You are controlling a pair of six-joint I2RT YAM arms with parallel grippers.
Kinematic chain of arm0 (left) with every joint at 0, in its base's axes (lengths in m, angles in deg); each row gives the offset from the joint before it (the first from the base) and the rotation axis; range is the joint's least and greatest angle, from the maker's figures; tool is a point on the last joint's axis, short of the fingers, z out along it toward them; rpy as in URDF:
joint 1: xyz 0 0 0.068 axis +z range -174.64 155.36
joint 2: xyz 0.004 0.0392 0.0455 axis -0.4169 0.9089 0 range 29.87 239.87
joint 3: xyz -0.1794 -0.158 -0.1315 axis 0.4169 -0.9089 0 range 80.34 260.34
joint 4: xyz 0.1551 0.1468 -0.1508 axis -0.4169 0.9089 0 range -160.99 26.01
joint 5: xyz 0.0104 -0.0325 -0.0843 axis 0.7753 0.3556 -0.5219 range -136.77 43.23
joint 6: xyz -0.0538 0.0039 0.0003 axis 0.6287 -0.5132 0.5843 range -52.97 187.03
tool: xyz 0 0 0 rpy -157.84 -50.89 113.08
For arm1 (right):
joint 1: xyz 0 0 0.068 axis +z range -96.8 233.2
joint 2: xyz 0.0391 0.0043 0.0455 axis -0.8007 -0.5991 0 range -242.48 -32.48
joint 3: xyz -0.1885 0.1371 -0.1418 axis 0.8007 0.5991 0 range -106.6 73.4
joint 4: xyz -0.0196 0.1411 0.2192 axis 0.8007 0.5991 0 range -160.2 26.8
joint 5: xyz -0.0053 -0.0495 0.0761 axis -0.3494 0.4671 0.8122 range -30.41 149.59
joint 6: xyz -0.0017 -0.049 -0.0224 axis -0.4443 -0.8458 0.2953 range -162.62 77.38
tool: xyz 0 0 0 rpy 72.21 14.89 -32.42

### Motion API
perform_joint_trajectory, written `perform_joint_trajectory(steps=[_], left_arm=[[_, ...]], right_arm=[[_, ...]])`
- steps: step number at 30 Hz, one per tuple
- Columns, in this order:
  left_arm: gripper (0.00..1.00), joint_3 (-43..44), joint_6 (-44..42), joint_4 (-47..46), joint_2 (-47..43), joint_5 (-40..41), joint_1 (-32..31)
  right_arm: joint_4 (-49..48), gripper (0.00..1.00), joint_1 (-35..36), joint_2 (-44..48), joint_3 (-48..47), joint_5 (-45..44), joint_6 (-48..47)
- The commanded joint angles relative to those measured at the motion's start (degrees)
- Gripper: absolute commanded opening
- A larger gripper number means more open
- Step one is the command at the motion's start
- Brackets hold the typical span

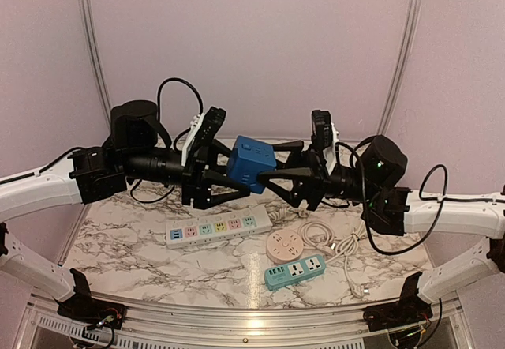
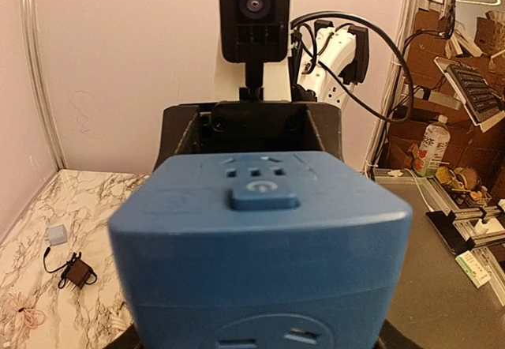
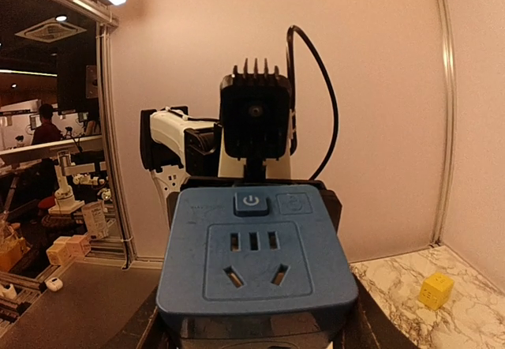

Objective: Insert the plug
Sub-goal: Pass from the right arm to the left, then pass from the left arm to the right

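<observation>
A blue cube socket (image 1: 252, 163) hangs in mid-air above the table's far middle, held between both grippers. My left gripper (image 1: 230, 167) grips it from the left and my right gripper (image 1: 272, 166) from the right. In the left wrist view the cube (image 2: 260, 238) fills the lower frame and hides my own fingers. In the right wrist view its face (image 3: 254, 254) with a power button and socket holes points at the camera. A white cord (image 1: 331, 242) lies coiled on the table, its plug end (image 1: 361, 289) at the near right.
On the marble table lie a white power strip (image 1: 213, 227), a round beige socket (image 1: 286, 246) and a teal power strip (image 1: 294, 272). A small black adapter (image 2: 76, 272) and a grey block (image 2: 55, 234) lie at the far right, and a yellow cube (image 3: 436, 290) at the other side.
</observation>
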Motion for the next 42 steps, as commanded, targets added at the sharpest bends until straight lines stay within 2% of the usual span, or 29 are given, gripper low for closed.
perform_joint_trajectory(steps=[1,4,5,7,10,12,15,16,20,26,35,42], left_arm=[[0.54,-0.28,-0.84,-1.65,-0.08,-1.79,0.09],[0.36,-0.15,-1.60,-0.74,-0.36,-1.49,0.09],[0.26,0.00,-1.92,-0.27,-0.46,-1.35,0.09],[0.11,0.53,-2.82,1.32,-0.50,-0.77,0.16],[0.00,0.62,-4.29,3.93,-1.15,0.17,0.10],[0.00,0.60,-5.26,6.15,-1.71,0.95,0.14],[0.00,0.36,-6.75,9.29,-2.88,2.33,0.16],[0.00,0.27,-7.24,10.03,-3.16,2.92,0.12],[0.00,0.18,-8.49,12.27,-3.68,3.88,0.10],[0.00,1.02,-10.08,15.46,-4.02,4.71,0.16],[0.00,1.44,-11.15,18.04,-4.73,6.69,0.17],[0.00,2.25,-11.36,18.82,-2.97,5.40,0.17]], right_arm=[[-0.79,0.07,0.39,1.07,0.00,-1.52,-0.18],[-0.10,0.07,0.38,1.34,-0.13,-1.87,-0.46],[0.48,0.08,0.41,1.35,-0.45,-1.87,-0.61],[2.96,0.16,0.38,1.41,-1.42,-1.55,-1.34],[13.20,0.47,0.40,2.03,-5.08,-1.56,-4.75],[21.86,0.69,0.39,2.45,-8.35,-1.36,-7.61],[35.26,0.96,0.38,2.39,-14.83,0.49,-12.76],[39.37,0.98,0.41,2.02,-17.02,0.74,-13.88],[53.37,0.99,0.43,-1.04,-24.59,-0.78,-17.55],[66.20,0.98,0.39,-6.98,-32.77,0.13,-20.58],[71.83,0.95,0.65,-9.78,-36.15,0.73,-23.31],[70.79,0.80,0.85,-11.50,-36.53,4.80,-24.31]])
